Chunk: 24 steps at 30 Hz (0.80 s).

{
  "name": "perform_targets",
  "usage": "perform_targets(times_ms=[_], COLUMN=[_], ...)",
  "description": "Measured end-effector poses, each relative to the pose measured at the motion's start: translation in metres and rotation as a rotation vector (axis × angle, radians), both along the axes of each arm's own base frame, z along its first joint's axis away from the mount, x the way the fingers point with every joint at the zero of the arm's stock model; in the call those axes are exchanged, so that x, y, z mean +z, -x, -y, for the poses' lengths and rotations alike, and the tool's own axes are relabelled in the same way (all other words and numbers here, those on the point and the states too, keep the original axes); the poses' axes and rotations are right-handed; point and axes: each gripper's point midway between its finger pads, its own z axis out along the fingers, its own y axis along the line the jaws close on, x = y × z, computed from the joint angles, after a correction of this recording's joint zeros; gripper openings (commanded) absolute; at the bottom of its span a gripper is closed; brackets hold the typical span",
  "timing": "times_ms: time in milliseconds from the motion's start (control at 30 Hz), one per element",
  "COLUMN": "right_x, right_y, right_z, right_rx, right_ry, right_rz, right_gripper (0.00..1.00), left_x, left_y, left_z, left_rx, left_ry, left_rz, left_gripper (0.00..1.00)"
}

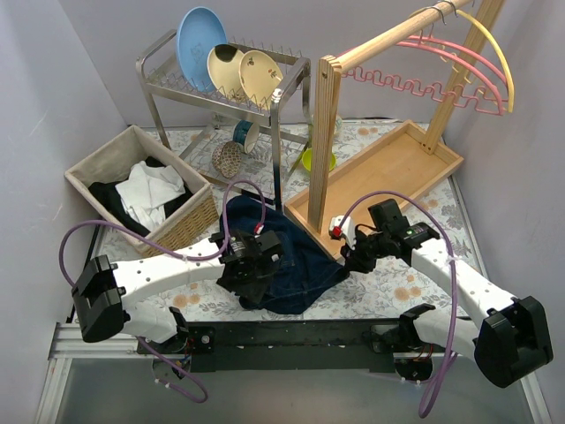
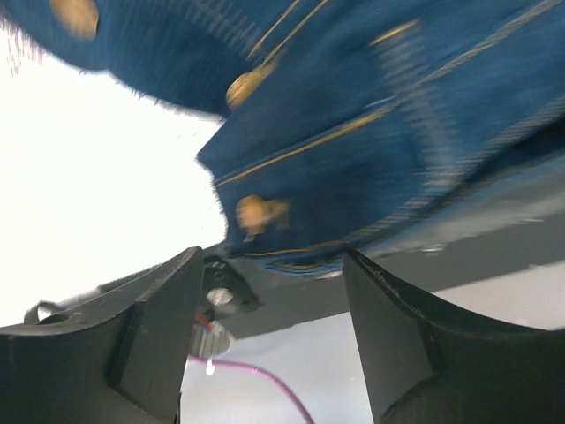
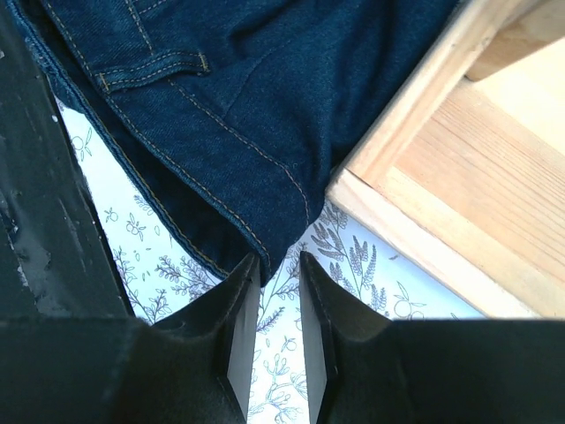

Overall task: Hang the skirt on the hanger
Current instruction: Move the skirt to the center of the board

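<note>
One denim skirt (image 1: 282,256) is lying crumpled. Two pink hangers (image 1: 415,88) and one yellow hanger (image 1: 500,53) are hanging from one wooden rail (image 1: 388,35). Three plates (image 1: 234,71) are standing in one dish rack (image 1: 212,95), with two bowls (image 1: 228,157) and one mug (image 1: 243,134) sitting below. One basket (image 1: 97,159) is holding clothes.

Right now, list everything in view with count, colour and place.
skirt: one, dark blue denim, crumpled mid-table
garment rack: one, pale wood with tray base, right
hangers: several, pink plus one yellow, on the rack's rail
dish rack: one, metal, back left
plates: three, one blue and two cream, in the dish rack
bowls: two, patterned and green, under and beside the dish rack
mug: one, teal, below the plates
basket: one, wicker, left, holding white and black clothes
tablecloth: one, white floral
left arm: one, white and black, jaws open at the skirt's left edge
right arm: one, white and black, jaws nearly closed at the skirt's corner, grip unclear
</note>
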Motion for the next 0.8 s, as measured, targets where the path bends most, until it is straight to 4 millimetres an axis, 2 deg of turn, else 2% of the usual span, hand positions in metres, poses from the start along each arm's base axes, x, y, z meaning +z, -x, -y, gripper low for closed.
perform_targets(times_ms=[133,367,567,633,700,733,800], right_x=[0.003,0.007,0.009,0.01,0.011,0.011,0.009], right_y=[-0.003,-0.001,0.005,0.007,0.009,0.01,0.012], right_z=[0.003,0.001,-0.002,-0.003,-0.005,-0.005,-0.006], right_rx=[-0.02,-0.016,0.009,0.024,0.044,0.058,0.077], right_ry=[-0.02,-0.044,-0.068,-0.072,-0.074,-0.073,-0.069], right_rz=[0.0,-0.015,-0.035,-0.045,-0.058,-0.064,-0.07], right_gripper=[0.31,0.31,0.37,0.41,0.46,0.52,0.57], left_x=[-0.013,-0.024,-0.031,-0.032,-0.031,-0.032,-0.031], left_y=[0.007,-0.001,-0.009,-0.011,-0.012,-0.013,-0.012], left_z=[-0.016,-0.001,0.008,0.01,0.013,0.015,0.015], left_rx=[0.033,0.032,0.033,0.038,0.048,0.051,0.063], left_ry=[-0.061,-0.049,-0.04,-0.032,-0.016,-0.006,0.013], left_rz=[-0.02,-0.009,0.013,0.019,0.025,0.029,0.033], left_gripper=[0.56,0.56,0.32,0.18,0.13,0.1,0.06])
